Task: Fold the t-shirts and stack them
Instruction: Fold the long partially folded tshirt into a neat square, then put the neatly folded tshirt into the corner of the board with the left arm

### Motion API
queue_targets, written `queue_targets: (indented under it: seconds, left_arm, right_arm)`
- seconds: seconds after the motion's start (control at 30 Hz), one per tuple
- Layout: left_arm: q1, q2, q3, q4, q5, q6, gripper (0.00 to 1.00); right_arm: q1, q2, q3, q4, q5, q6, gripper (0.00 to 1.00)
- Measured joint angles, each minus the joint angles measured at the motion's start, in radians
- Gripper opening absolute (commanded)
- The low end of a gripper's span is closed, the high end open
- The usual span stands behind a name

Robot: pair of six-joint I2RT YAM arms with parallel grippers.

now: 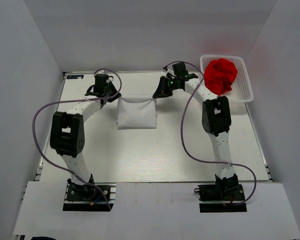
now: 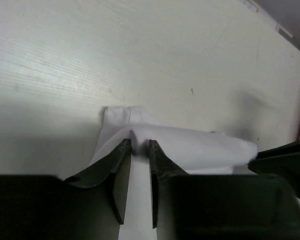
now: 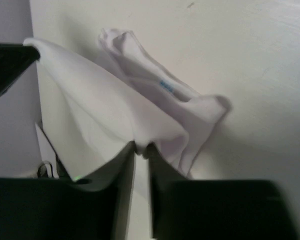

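- One white t-shirt (image 1: 136,114): you find it folded at upper centre of the table (image 1: 140,155), with its far edge lifted and sagging between the two grippers.
- Your left gripper (image 2: 139,145): jaws only narrowly apart, pinching the cloth at the shirt's upper left corner.
- Your right gripper (image 3: 141,149): jaws almost together, clamped on the bunched upper right corner.
- One red t-shirt (image 1: 221,75): crumpled in the white basket (image 1: 245,95), upper right of the top view.

The left arm (image 1: 67,132) and right arm (image 1: 217,117) have white tubular links between boxy black joint housings, on black bases (image 1: 87,197). A thin purple cable (image 1: 34,122) loops along each. The left gripper (image 2: 140,145) and right gripper (image 3: 141,148) carry black, tapering wedge fingers (image 2: 117,170).
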Motion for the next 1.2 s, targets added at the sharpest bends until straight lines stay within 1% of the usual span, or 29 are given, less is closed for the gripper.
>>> queue_targets:
  seconds: [0.03,0.07,0.1,0.2,0.27,0.33,0.4,0.43,0.47,0.5,0.63,0.73,0.8,0.93,0.97,1.03,1.07,1.13,1.17,1.2]
  left_arm:
    - [0.002,0.053,0.042,0.013,0.015,0.018,0.48]
    - [0.004,0.101,0.083,0.017,0.027,0.034,0.52]
    - [0.004,0.156,0.145,0.004,0.038,0.05,0.59]
    - [0.005,0.312,0.363,-0.066,0.057,0.1,0.59]
    - [0.006,0.348,0.422,-0.104,0.057,0.135,0.59]
    - [0.005,0.336,0.413,-0.127,0.056,0.16,0.59]
    - [0.003,0.305,0.371,-0.136,0.055,0.183,0.61]
    - [0.001,0.285,0.344,-0.144,0.055,0.194,0.66]
    - [-0.002,0.266,0.318,-0.154,0.054,0.206,0.92]
    - [-0.005,0.249,0.296,-0.164,0.05,0.223,1.0]
    - [-0.016,0.187,0.219,-0.21,0.023,0.248,1.0]
    - [-0.019,0.174,0.192,-0.221,0.028,0.259,0.9]
    - [-0.018,0.172,0.172,-0.23,0.036,0.266,0.86]
    - [-0.019,0.172,0.121,-0.231,0.064,0.273,0.73]
    - [-0.019,0.174,0.11,-0.234,0.072,0.275,0.65]
    - [-0.023,0.183,0.104,-0.246,0.09,0.277,0.55]
    - [-0.025,0.188,0.104,-0.244,0.103,0.279,0.41]
    - [-0.029,0.195,0.093,-0.229,0.138,0.286,0.25]
    - [-0.031,0.195,0.081,-0.218,0.159,0.291,0.0]
    - [-0.031,0.195,0.071,-0.21,0.176,0.291,0.0]
  right_arm:
    - [-0.006,0.045,0.032,0.028,0.016,0.021,0.9]
    - [-0.017,0.068,0.045,0.048,0.027,0.047,0.9]
    - [-0.024,0.087,0.047,0.076,0.039,0.059,0.9]
    - [-0.04,0.103,0.047,0.111,0.07,0.082,0.9]
    - [-0.046,0.085,0.036,0.141,0.102,0.078,0.9]
    - [-0.043,0.034,-0.019,0.176,0.133,0.071,0.9]
    - [-0.034,-0.044,-0.108,0.21,0.153,0.058,0.9]
    - [-0.027,-0.079,-0.14,0.211,0.158,0.052,0.9]
    - [-0.019,-0.106,-0.16,0.216,0.162,0.047,0.9]
    - [-0.01,-0.131,-0.18,0.224,0.164,0.04,0.9]
    - [0.027,-0.216,-0.29,0.27,0.173,0.02,0.9]
    - [0.049,-0.264,-0.393,0.285,0.181,0.013,0.9]
    - [0.053,-0.278,-0.438,0.289,0.189,0.007,0.9]
    - [0.05,-0.305,-0.51,0.289,0.204,0.0,0.9]
    - [0.048,-0.314,-0.524,0.288,0.208,-0.002,0.9]
    - [0.045,-0.332,-0.545,0.29,0.214,-0.002,0.9]
    - [0.043,-0.342,-0.554,0.292,0.216,-0.003,0.9]
    - [0.042,-0.364,-0.571,0.297,0.218,-0.006,0.9]
    - [0.04,-0.374,-0.58,0.305,0.219,-0.008,0.9]
    - [0.038,-0.382,-0.586,0.308,0.219,-0.01,0.9]
